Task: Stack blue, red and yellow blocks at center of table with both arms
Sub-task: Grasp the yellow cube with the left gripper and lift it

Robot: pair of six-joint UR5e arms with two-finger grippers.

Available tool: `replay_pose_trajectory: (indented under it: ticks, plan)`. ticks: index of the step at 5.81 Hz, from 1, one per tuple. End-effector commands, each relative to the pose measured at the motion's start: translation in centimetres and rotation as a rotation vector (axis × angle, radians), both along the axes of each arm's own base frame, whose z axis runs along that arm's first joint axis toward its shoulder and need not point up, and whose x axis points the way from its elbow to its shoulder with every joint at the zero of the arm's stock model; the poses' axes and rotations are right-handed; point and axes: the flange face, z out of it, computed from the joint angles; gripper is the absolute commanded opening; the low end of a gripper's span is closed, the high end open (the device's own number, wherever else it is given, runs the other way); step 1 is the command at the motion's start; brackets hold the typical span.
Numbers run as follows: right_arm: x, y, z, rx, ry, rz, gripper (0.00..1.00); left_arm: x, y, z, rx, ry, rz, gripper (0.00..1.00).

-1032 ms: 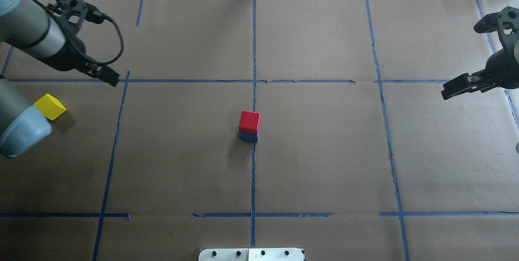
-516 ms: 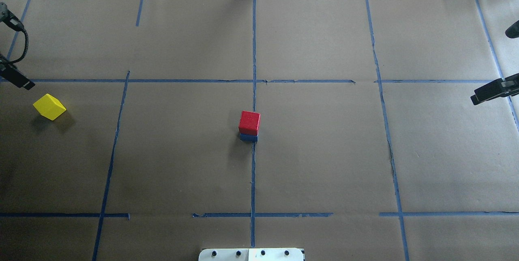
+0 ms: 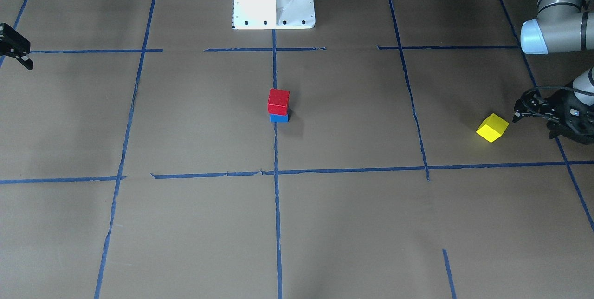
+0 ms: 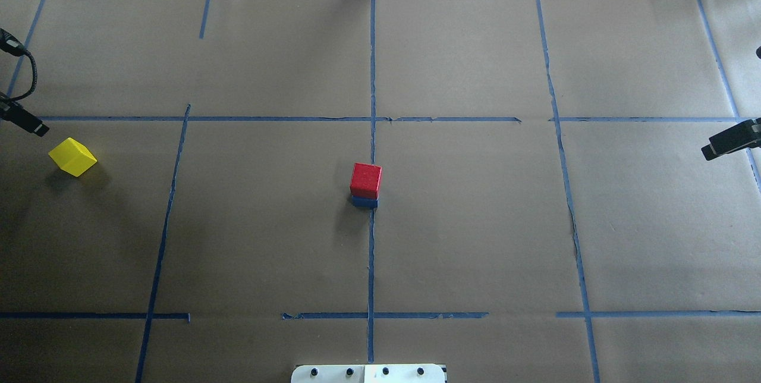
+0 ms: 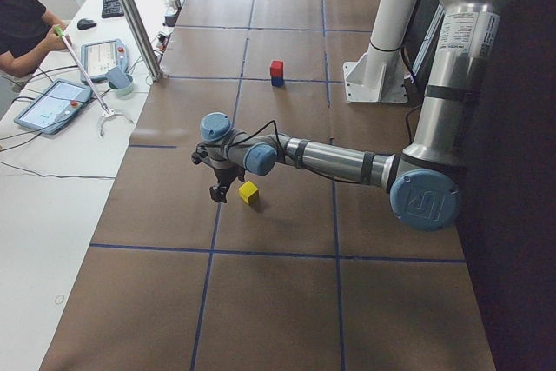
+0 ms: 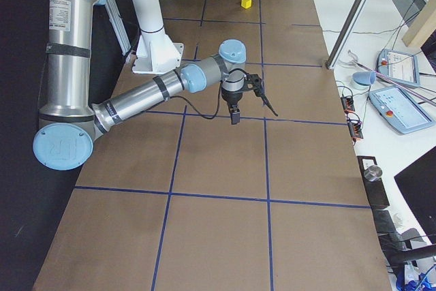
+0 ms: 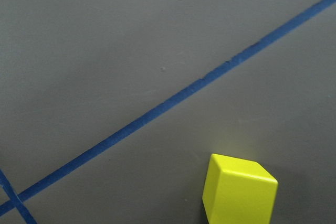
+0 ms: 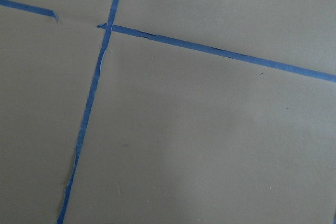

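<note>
Red block [image 4: 365, 179] stacked on blue block [image 4: 364, 202] at centre; yellow block [image 4: 72, 156] beside left gripper [image 3: 518, 114], which is spread wide; right gripper [image 6: 254, 116] spread wide, empty.

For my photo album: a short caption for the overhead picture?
A red block sits on a blue block in the middle of the table; a yellow block lies alone at left.

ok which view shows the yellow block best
The exterior front-facing view: the yellow block is whole, unobstructed and sharp. Overhead exterior also shows it whole, near the left edge. Left wrist-mounted shows it largest but cropped at the bottom. Exterior left and right show it small; right wrist-mounted misses it.
</note>
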Motion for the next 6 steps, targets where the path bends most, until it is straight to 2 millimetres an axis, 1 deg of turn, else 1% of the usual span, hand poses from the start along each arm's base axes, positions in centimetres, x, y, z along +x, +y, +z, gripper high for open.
replay_pose_trajectory:
  ticks: [1,2,3,5,6]
  plan:
    - [-0.1,-0.1,0.0,0.000,-0.001,-0.001,1.00,4.5,1.3,0.1,-0.003,0.003,0.067,1.00]
    - [-0.2,-0.3,0.2,-0.003,0.001,-0.001,1.00,5.9,1.9,0.2,-0.002,0.003,0.094,1.00]
    - [-0.2,-0.5,0.4,-0.007,0.002,0.000,1.00,6.3,2.1,0.2,0.009,0.006,0.101,1.00]
    - [-0.3,-0.6,0.4,-0.008,0.002,-0.002,1.00,8.6,3.0,0.9,0.012,0.002,0.142,1.00]
    - [-0.3,-0.7,0.6,-0.013,0.002,0.000,1.00,9.1,3.3,1.7,-0.001,-0.006,0.153,1.00]
